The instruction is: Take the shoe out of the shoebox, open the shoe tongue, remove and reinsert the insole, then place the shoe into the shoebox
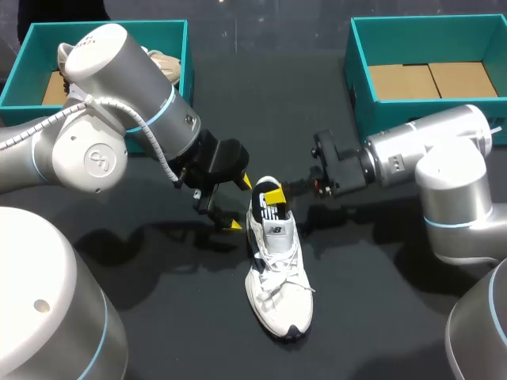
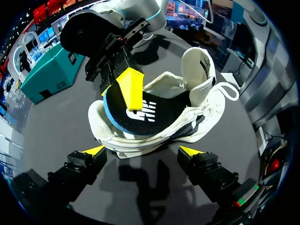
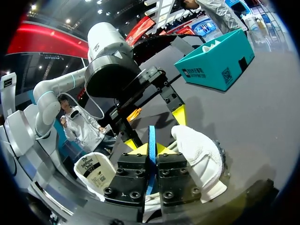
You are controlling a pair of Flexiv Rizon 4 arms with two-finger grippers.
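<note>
The left gripper [image 2: 141, 152] has its fingers [image 2: 93, 151] spread wide. The heel of the shoe [image 1: 277, 269] lies just ahead of them, between the two tips. I cannot see that either tip touches it, so the shoe seems to be kept in place only by its own weight on the table [image 1: 380, 277]. It stands on its sole with the tongue [image 2: 199, 61] lifted. The insole [image 2: 140, 112] is raised at its heel end, above the heel collar, while its front part is inside the shoe. The right gripper [image 3: 151, 149] has its fingers pressed together on the blue edge of that heel end. The main danger, in my judgement, is that a pull on the insole drags or tips the whole shoe, because the front part may stick inside and the left fingers do not brace the heel. A second danger is that the thin edge slips out from between the right fingers, as they pinch only a small part of it. The right fingers also stand very near the left ones, so closing the left gripper could strike them. If the insole bends, it may fold at the toe when it is pushed back.
</note>
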